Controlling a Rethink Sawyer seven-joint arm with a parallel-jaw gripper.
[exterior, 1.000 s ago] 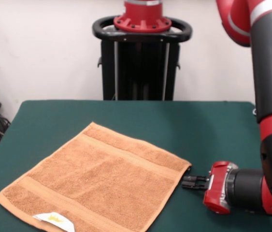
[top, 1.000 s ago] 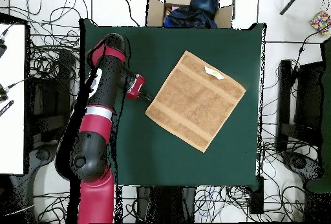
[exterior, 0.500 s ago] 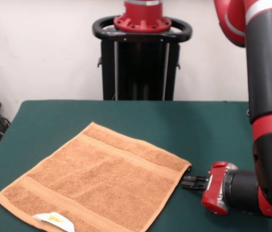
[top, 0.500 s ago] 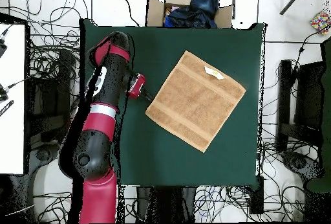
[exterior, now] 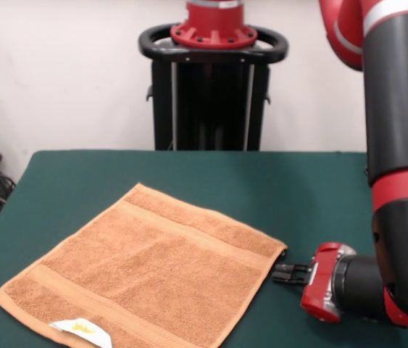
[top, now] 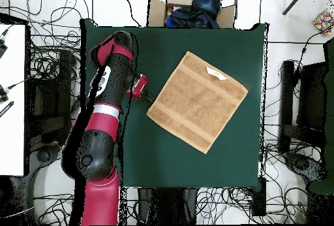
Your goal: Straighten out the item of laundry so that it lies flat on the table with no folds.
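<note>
**Towel looks flat; gripper low beside its corner**

Nearest the front camera, the white tag [exterior: 80, 330] lies at the towel's near edge, about midway between two corners. From there the item of laundry [exterior: 146, 272] spreads as one open sheet across the table [exterior: 312, 188], turned diamond-wise to the table's sides, with its two woven bands running straight and parallel. No fold, ridge or turned-over corner shows in either view, so the straightening seems done or very nearly so.

Beside the towel's right-hand corner in the front view, the gripper [exterior: 283, 273] sits low over the felt, pointing sideways at that corner. Its tips are just beside the edge or touching it; which cannot be told. Nor can it be told whether the fingers are spread or pressed together, as they read only as a dark block.

If the step in hand is letting go and clearing off, it is best done by drawing straight back along the felt, away from the corner, before lifting. Rising at once risks catching the terry and pulling a fresh wrinkle into the corner
</note>
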